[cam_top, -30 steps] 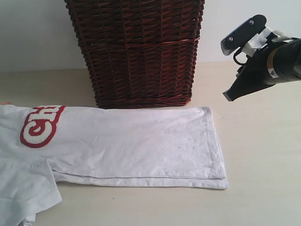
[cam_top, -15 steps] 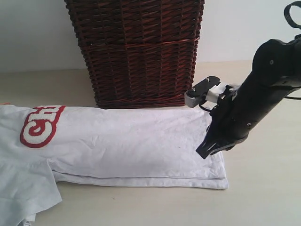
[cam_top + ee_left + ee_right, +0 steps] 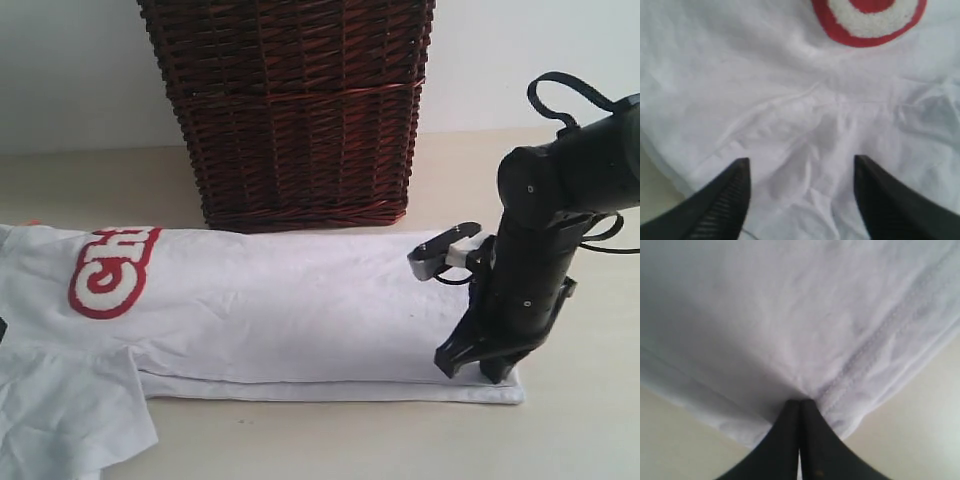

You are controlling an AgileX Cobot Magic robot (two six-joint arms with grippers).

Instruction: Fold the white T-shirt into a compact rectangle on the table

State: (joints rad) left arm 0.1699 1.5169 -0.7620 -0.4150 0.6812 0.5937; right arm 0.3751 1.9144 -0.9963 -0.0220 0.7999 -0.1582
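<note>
Exterior view: found the white T-shirt (image 3: 300, 310) lying lengthwise on the tabletop (image 3: 580, 440), already doubled into a long band. Sat just in front of the wicker basket (image 3: 290, 110), with the red lettering (image 3: 110, 272) toward the left end. Found the right hand (image 3: 478, 368) planted tips-down on the near corner at the right end.

Left wrist view: found the left hand (image 3: 802, 185) spread wide over rumpled cloth near the lettering, gripping nothing. Could not tell whether its tips touched the fabric.

Right wrist view: found the right hand (image 3: 800, 440) closed tight, with the stitched hem (image 3: 880, 335) puckering into its tips. Judged this a pinch on the shirt's hem corner, with bare tabletop on either side.

Judged the step in hand to be pulling the hem end outward, away from the chest. Needed both layers caught in the pinch, or the lower one would have stayed behind and skewed the fold. Called for a lift only just clear of the tabletop, then straight travel along the band so the long edges stacked. Called also for the left hand to close on the cloth beneath it, so the band did not drag or bunch.
</note>
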